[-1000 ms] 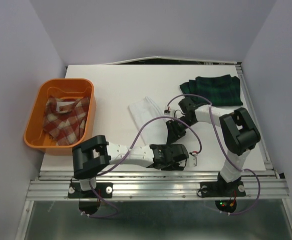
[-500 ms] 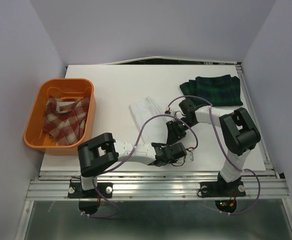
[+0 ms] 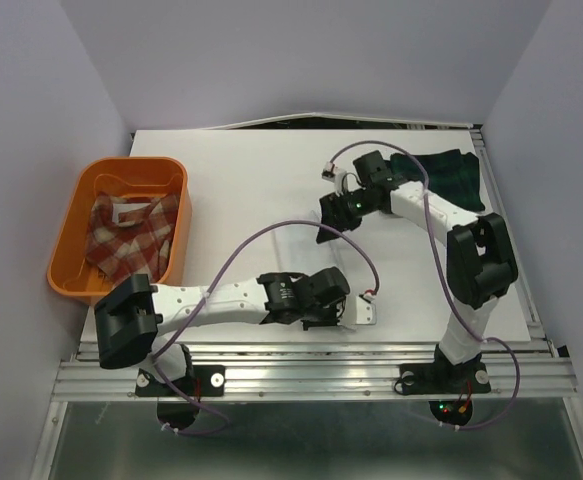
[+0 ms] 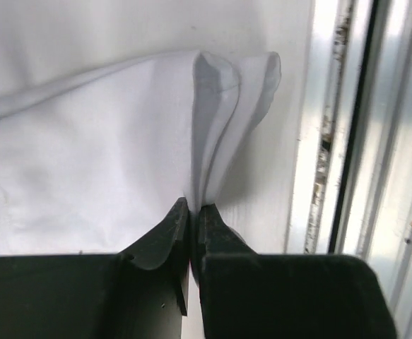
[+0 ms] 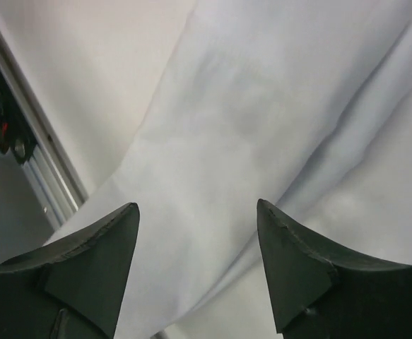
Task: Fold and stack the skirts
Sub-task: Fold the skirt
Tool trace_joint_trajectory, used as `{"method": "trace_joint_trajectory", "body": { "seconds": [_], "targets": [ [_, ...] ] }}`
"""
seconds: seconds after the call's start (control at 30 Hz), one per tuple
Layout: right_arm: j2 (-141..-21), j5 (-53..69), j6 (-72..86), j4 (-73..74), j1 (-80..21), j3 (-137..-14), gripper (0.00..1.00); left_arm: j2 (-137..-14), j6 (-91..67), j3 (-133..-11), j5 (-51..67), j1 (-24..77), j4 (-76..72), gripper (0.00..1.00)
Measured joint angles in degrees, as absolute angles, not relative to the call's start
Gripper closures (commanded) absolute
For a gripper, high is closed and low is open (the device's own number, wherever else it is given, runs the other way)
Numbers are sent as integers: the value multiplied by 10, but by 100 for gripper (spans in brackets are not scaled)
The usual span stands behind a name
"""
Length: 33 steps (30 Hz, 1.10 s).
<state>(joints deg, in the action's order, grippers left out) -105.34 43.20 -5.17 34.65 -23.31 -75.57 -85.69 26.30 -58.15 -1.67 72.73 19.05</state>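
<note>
My left gripper (image 4: 191,205) is shut on a folded edge of the white skirt (image 4: 107,141), close to the table's near rail (image 4: 333,141). In the top view this gripper (image 3: 356,312) sits low at the front middle, and the white cloth hardly stands out against the white table. My right gripper (image 5: 198,208) hangs open above the white skirt (image 5: 262,106), touching nothing; from above it (image 3: 329,225) is over the table's middle. The dark green plaid skirt (image 3: 456,175) lies folded at the back right, partly behind the right arm. The red-and-tan plaid skirt (image 3: 131,235) lies crumpled in the basket.
An orange plastic basket (image 3: 76,210) stands at the table's left edge. An aluminium rail (image 3: 321,350) runs along the near edge just below my left gripper. Cables loop from both arms over the middle of the table. Walls close in the left, back and right sides.
My left gripper closed on the white skirt's edge while that arm's elbow swung left. My right gripper opened and lifted back toward the table's middle. The white skirt still shows faintly at mid-table.
</note>
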Motion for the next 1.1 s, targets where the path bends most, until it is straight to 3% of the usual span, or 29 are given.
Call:
{"method": "trace_joint_trajectory", "body": {
  "seconds": [0.2,0.37,0.53,0.73,0.87,1.1],
  "targets": [
    [-1107,389,-62,321,-232,-898,24,-852,272,-585,81,725,257,100],
    [-1182,361,-77,312,-232,-941,31,-852,283,-617,171,694,318,100],
    [-1253,361,-81,313,-232,-943,52,-856,296,-674,246,626,372,100],
    [-1260,411,-77,303,-230,-923,65,-879,325,-735,288,557,421,100],
    [-1246,447,-77,286,-229,-879,71,-912,347,-776,298,520,449,100],
    [-1227,489,-87,279,-233,-829,72,-970,388,-855,297,461,475,100]
  ]
}}
